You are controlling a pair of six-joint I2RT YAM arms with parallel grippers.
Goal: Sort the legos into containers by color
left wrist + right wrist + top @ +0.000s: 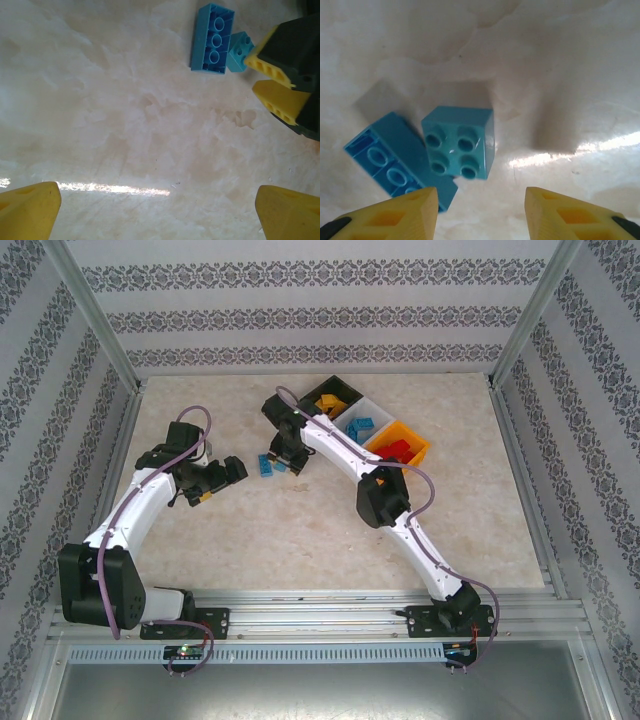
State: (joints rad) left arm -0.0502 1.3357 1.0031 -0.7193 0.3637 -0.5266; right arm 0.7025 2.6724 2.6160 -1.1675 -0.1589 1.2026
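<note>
Two blue legos lie on the table [300, 540], touching each other, just under the right gripper [480, 207]. One is a small square brick [460, 142] with four studs, standing studs up. The other is a longer brick [390, 160], which lies upside down so that its hollow underside shows.

Both are hard, stiff plastic and surely very light. They will not bend or break, but the smooth walls can slip or turn if the fingers press on a corner. For the small brick, the best hold seems to be on two opposite flat side walls, low on the body and away from the long brick that leans on it.

The right gripper is partly open, wider than the small brick, and has nothing between its yellow fingertips [395, 215]. The brick lies just ahead of the gap and is not yet inside it.

The left gripper [160, 210] is spread fully wide and empty above bare table, near the two bricks.

The three containers stand in a row beyond the right gripper. The white-grey bin [375, 408], between the black bin [340, 388] and the orange-yellow bin [410, 430], already has blue bricks in it, so it is probably the goal.
</note>
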